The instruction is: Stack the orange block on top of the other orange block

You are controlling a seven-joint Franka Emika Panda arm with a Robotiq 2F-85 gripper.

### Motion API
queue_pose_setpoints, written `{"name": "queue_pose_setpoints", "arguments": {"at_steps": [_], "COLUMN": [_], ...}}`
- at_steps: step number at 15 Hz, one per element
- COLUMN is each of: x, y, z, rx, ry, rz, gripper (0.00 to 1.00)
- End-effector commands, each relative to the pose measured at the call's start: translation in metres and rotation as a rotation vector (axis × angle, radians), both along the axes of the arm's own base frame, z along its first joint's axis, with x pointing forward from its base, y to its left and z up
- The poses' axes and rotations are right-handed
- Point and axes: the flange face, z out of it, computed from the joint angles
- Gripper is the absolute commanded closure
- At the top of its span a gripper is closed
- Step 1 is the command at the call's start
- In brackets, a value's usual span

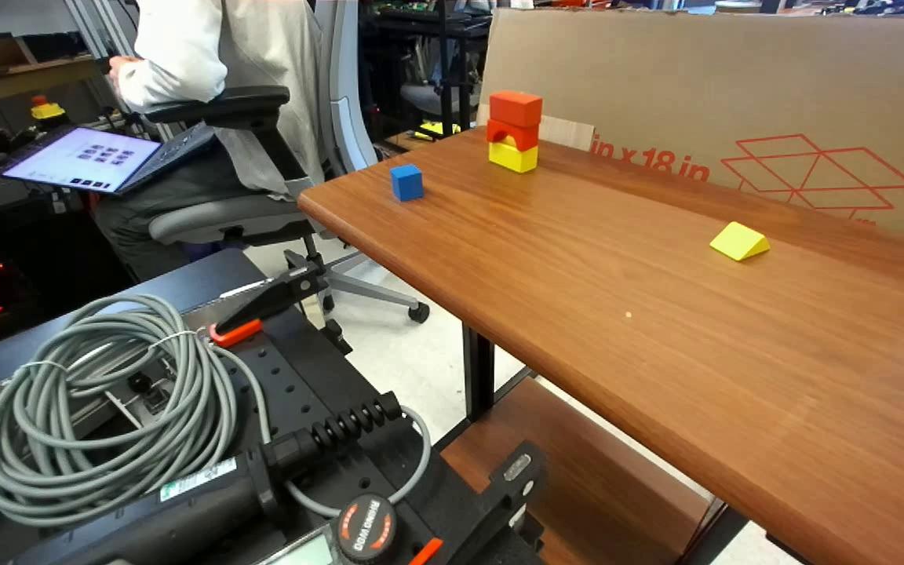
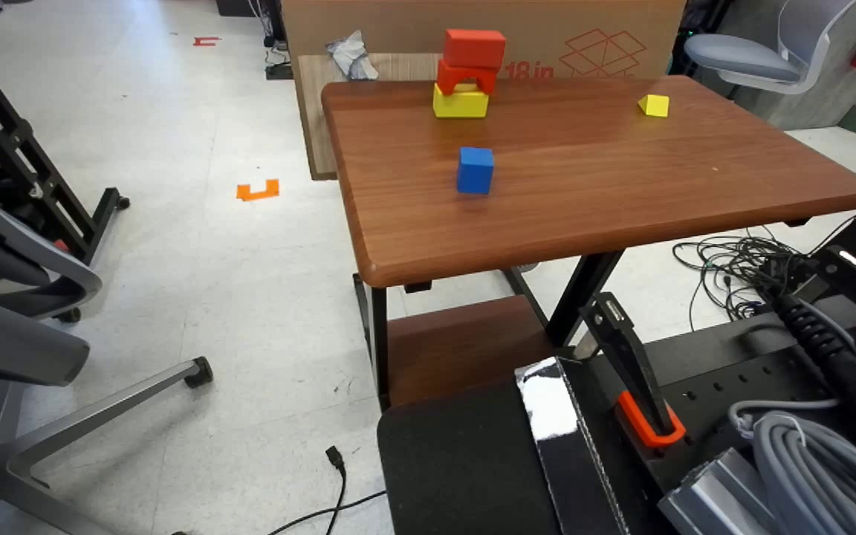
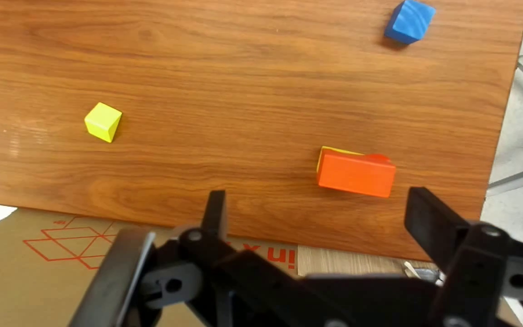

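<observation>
The orange block (image 1: 515,108) is a plain orange-red brick lying flat on top of a stack; it also shows in an exterior view (image 2: 474,48) and in the wrist view (image 3: 357,175). Directly under it is the other orange block (image 2: 465,71), here an orange-red arch, opening down; only a sliver of it (image 3: 378,157) shows in the wrist view. The arch rests on a yellow block (image 1: 513,159). My gripper (image 3: 317,194) is open and empty, seen only in the wrist view. It is above the table, apart from the stack, which appears beyond the fingertips, nearer the right finger.
A blue cube (image 2: 475,171) stands on the wooden table (image 2: 584,163) near one end. A yellow wedge (image 1: 738,242) lies toward the other end. A cardboard sheet (image 1: 656,86) stands along the table edge behind the stack, with a pale wooden board (image 2: 406,68) beside it.
</observation>
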Motion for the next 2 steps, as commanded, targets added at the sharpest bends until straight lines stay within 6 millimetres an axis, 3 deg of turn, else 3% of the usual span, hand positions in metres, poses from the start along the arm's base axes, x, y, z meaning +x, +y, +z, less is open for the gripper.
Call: {"name": "queue_pose_setpoints", "arguments": {"at_steps": [1, 2], "x": [0.0011, 0.0011], "y": [0.0015, 0.0030], "z": [-0.0025, -0.0088], "rx": [0.000, -0.001], "ry": [0.004, 0.013], "rz": [0.000, 0.001], "gripper": [0.00, 0.00]}}
